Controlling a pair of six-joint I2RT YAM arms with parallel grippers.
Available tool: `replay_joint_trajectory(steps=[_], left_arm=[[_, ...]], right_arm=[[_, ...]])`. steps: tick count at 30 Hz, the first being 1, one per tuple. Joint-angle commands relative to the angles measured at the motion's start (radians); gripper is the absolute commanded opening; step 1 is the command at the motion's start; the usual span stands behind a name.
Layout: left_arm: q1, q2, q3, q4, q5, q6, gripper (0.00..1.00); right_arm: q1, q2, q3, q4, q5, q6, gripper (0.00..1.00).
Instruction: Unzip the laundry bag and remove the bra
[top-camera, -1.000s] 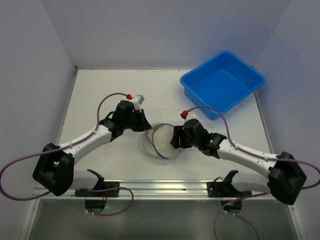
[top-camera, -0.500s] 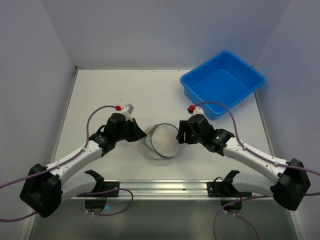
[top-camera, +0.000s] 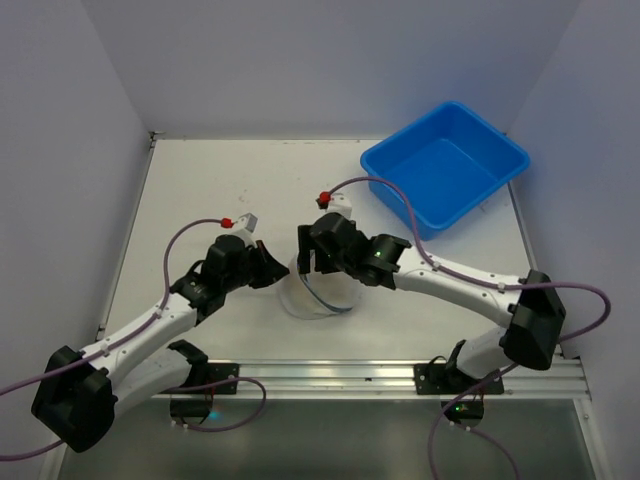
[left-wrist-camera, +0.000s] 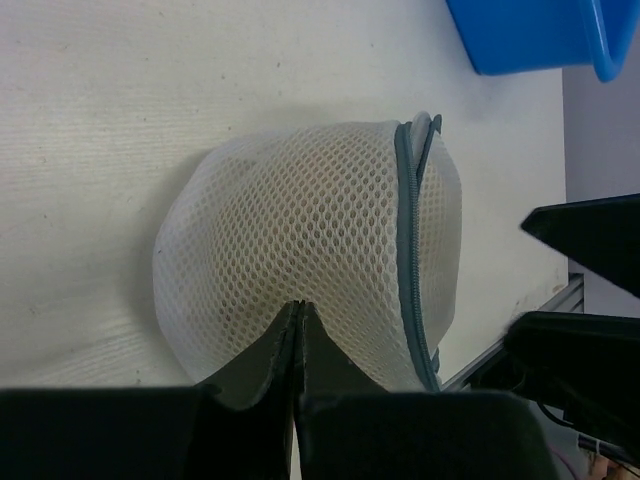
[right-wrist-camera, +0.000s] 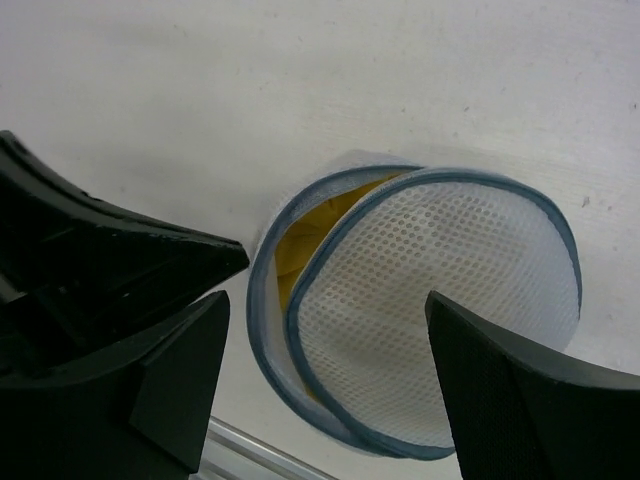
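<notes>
The laundry bag (top-camera: 322, 290) is a round white mesh pouch with a dark bluish zipper rim, lying on the table between the arms. In the right wrist view the laundry bag (right-wrist-camera: 440, 300) is partly unzipped, and a yellow garment (right-wrist-camera: 300, 235), the bra, shows in the gap. My left gripper (top-camera: 278, 270) is shut, its fingertips (left-wrist-camera: 298, 310) on the mesh at the bag's left edge (left-wrist-camera: 300, 230). My right gripper (top-camera: 312, 255) hangs open and empty just above the bag, its fingers (right-wrist-camera: 175, 385) wide apart on either side of the bag's left rim.
A blue plastic tub (top-camera: 445, 165) stands at the back right; its corner shows in the left wrist view (left-wrist-camera: 530, 35). The metal rail (top-camera: 330, 375) runs along the near table edge. The grey walls close in on both sides.
My right gripper has swung left, from the bag's right side to over its left part. My left gripper has shifted slightly nearer, still at the bag's left edge. The bag has barely moved.
</notes>
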Motion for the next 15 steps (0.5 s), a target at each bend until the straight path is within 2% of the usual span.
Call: replay_joint_trajectory(steps=[1, 3, 11, 15], left_arm=[[-0.005, -0.013, 0.025, 0.028, -0.014, -0.023, 0.07], [-0.005, -0.028, 0.025, 0.022, -0.023, -0.021, 0.17], [-0.006, -0.016, 0.047, 0.031, -0.003, -0.007, 0.43], [-0.005, 0.012, 0.051, 0.062, 0.034, -0.018, 0.48]], right_arm=[[0.018, 0.093, 0.049, -0.079, 0.094, 0.064, 0.8], [0.018, 0.116, 0.038, -0.07, 0.09, 0.075, 0.78], [0.029, 0.18, -0.003, -0.021, 0.051, 0.086, 0.76], [0.029, 0.203, -0.016, -0.024, 0.053, 0.092, 0.75]])
